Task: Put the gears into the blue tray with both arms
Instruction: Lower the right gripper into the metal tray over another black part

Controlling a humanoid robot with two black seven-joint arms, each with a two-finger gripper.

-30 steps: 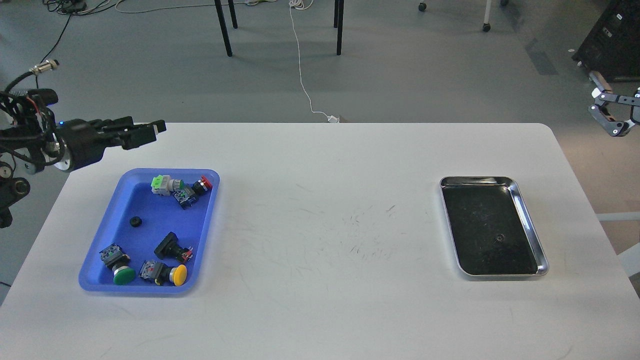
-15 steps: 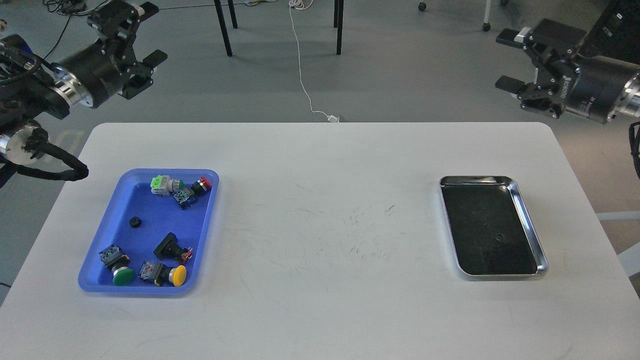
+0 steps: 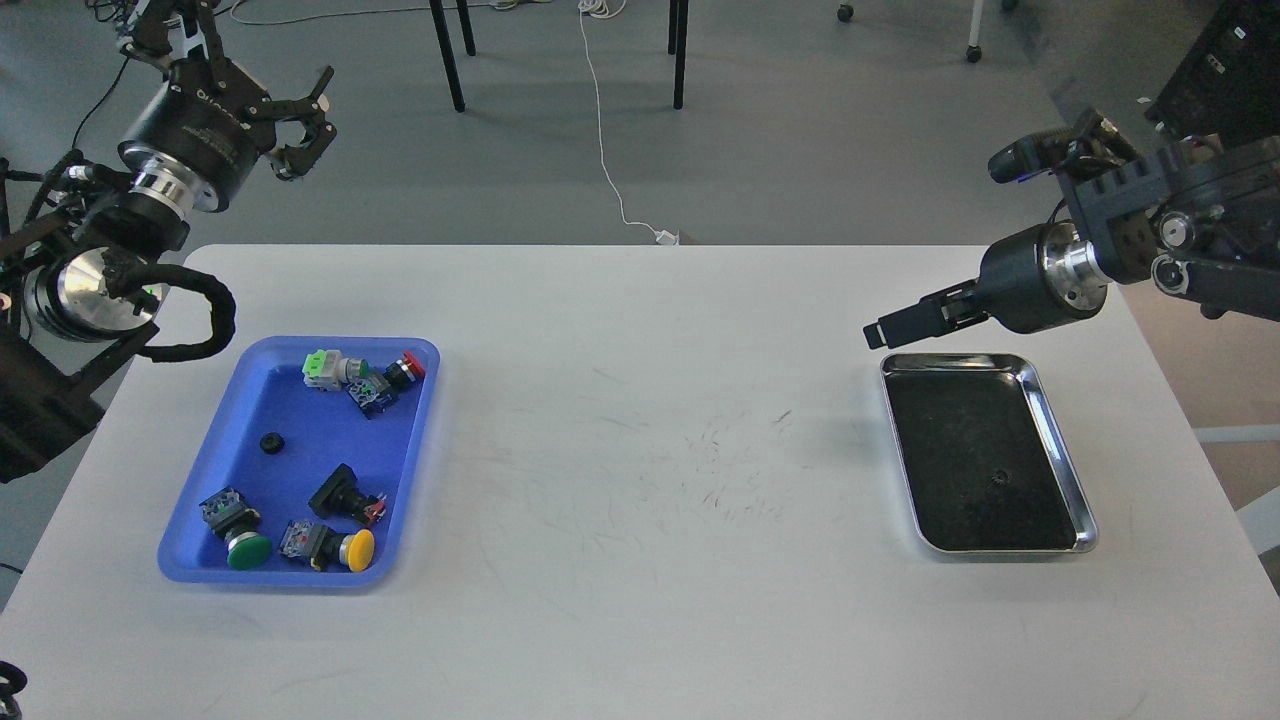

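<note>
One gear (image 3: 269, 442), a tiny black round piece, lies inside the blue tray (image 3: 200, 575) at the table's left. A second gear (image 3: 997, 478) rests on the dark bottom of the steel tray (image 3: 1088, 520) at the right. My left gripper (image 3: 240, 65) is raised beyond the table's far left corner, well above and behind the blue tray, open and holding nothing. My right gripper (image 3: 885, 330) hovers well above the steel tray's far left corner, pointing left. It is seen edge-on, so its fingers cannot be told apart.
Several push-button switches with green (image 3: 247, 550), yellow (image 3: 358, 549) and red (image 3: 409, 366) caps lie in the blue tray around the gear. The white table (image 3: 650, 450) spans the view. Chair legs and cables stand on the floor behind it.
My right arm has swung down and left from above the far right corner to the steel tray's far edge. My left gripper has turned and risen. The gears have not moved.
</note>
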